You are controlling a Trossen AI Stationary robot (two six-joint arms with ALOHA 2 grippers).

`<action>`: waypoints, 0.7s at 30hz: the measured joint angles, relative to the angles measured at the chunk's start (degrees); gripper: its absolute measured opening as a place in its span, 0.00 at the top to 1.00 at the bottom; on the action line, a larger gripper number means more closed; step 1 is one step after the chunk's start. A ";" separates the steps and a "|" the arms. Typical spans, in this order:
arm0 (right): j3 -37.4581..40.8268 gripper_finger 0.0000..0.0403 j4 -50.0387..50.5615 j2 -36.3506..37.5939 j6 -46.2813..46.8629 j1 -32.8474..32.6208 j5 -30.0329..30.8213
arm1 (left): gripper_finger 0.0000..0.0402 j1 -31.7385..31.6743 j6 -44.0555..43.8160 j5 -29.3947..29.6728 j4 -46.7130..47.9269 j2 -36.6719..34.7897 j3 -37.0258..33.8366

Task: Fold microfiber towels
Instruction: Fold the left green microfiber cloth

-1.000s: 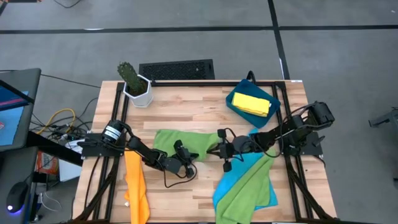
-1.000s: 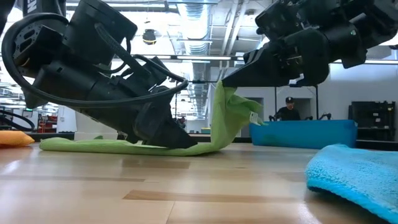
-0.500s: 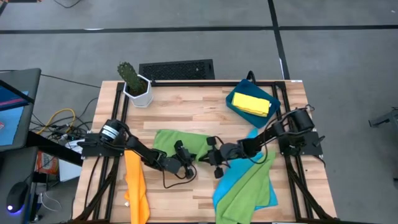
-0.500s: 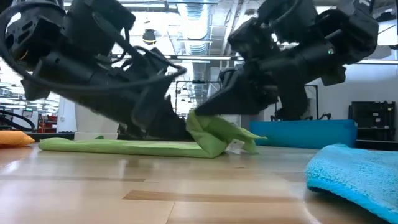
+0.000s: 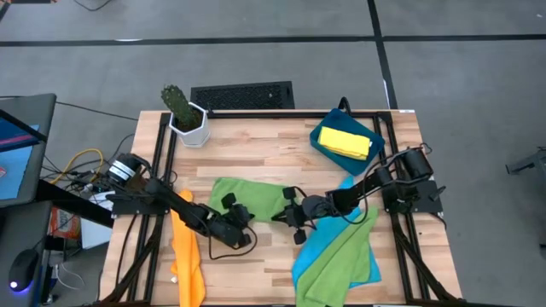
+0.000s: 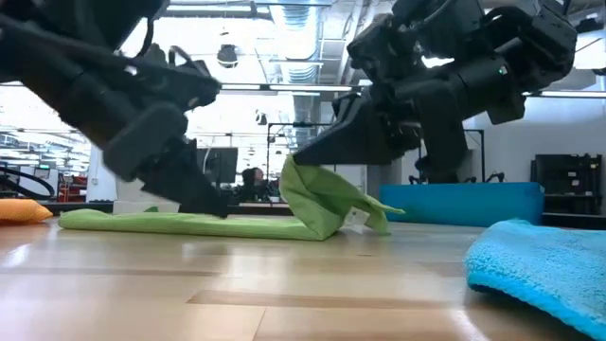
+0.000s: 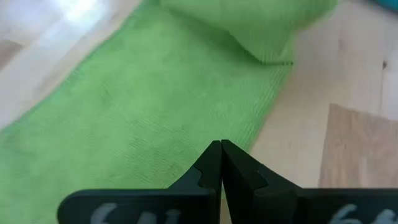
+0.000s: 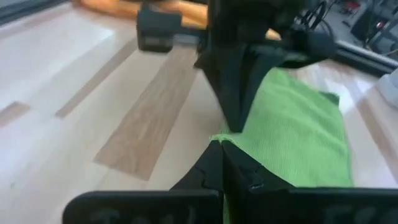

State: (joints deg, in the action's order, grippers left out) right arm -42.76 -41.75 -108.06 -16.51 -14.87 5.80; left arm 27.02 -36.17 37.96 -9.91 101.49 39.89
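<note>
Mid-table: right end effector [image 5: 281, 211] low, pinching green towel [image 5: 247, 194] fold; left end effector [image 5: 236, 210] closed, empty.

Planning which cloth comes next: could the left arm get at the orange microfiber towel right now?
Probably yes. The orange microfiber towel lies uncovered at the table's left edge, just beside the left arm. Its end effector is shut and empty over the lime green towel, so it would need to pull back and open.

Arms: two, dark, jointed, with black cables looped alongside.
Left hand [image 7: 221, 163]: black tapered fingers.
Right hand [image 8: 222, 163]: same black build.
</note>
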 joint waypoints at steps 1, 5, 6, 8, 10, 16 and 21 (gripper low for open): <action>0.00 0.94 -0.12 0.03 0.00 0.00 -0.03 | 1.00 0.09 -0.16 0.11 -0.07 0.41 -0.18; -0.13 0.93 -0.61 0.03 0.00 0.02 -2.55 | 1.00 -0.32 -0.31 1.66 0.07 0.90 -0.82; -0.34 0.93 -0.58 0.03 -0.02 0.00 -2.86 | 1.00 -0.55 0.18 1.73 -0.02 0.90 -0.97; -1.02 0.94 -0.53 0.03 -0.14 0.00 -2.98 | 1.00 -1.02 1.36 1.74 -0.05 0.90 -1.32; -1.76 0.95 -0.47 0.03 -0.93 0.26 -3.17 | 1.00 -1.55 1.93 1.58 -0.16 0.90 -1.54; -3.04 0.93 0.98 0.03 -0.55 1.29 -5.91 | 1.00 -2.16 4.05 1.76 -0.62 0.90 -1.80; -3.04 0.91 2.69 0.03 0.92 1.98 -8.72 | 1.00 -2.16 4.20 1.83 -0.92 0.90 -1.80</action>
State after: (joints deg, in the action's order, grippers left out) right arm -45.80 -39.06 -108.03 -15.59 -12.89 -2.92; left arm 24.86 -31.97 39.79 -10.83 102.39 38.09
